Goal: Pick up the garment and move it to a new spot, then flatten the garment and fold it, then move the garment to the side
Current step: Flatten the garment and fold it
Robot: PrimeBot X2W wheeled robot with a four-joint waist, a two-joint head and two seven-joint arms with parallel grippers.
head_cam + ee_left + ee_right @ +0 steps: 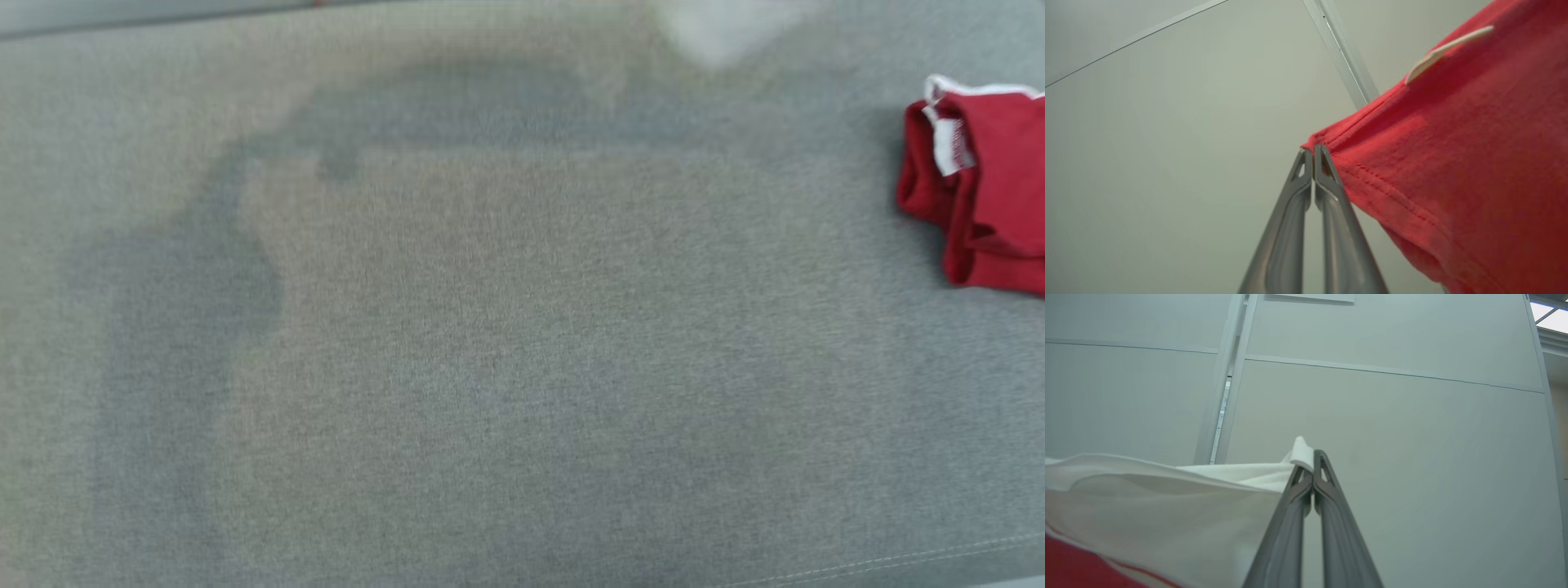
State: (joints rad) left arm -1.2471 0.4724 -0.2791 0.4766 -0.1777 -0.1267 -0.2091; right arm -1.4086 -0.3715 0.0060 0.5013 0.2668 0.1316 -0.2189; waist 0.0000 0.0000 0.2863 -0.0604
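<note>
Grip check from the remote desk

On my head feed, a grey woven upholstered surface (490, 367) runs edge to edge, with a stitched seam (898, 559) along its near right corner and soft darker shadows (188, 310) on its left half. A pale blur (718, 33) hangs over its far edge; I cannot tell what it is. At the right edge of that surface lies a crumpled red bundle with white ribbed trim (992, 188), partly cut off by the frame. I cannot tell whether it belongs to the cloth I am holding.

Behind both claws I see pale wall panels (1392, 457), and a light metal strip (1343, 57) runs between them on the left wrist feed. Nothing stands between the claws and the cloth.

The left claw (1313, 153) has its fingers pressed together on the stitched hem corner of a red knit garment (1453, 163), which spreads away to that claw's right and carries a small white tab (1445, 51). The right claw (1312, 457) is likewise clamped, pinching a folded white edge (1301, 451) of the garment at its tips. White cloth (1167, 506) trails off to that claw's left, with red showing beneath it (1069, 567).
</note>
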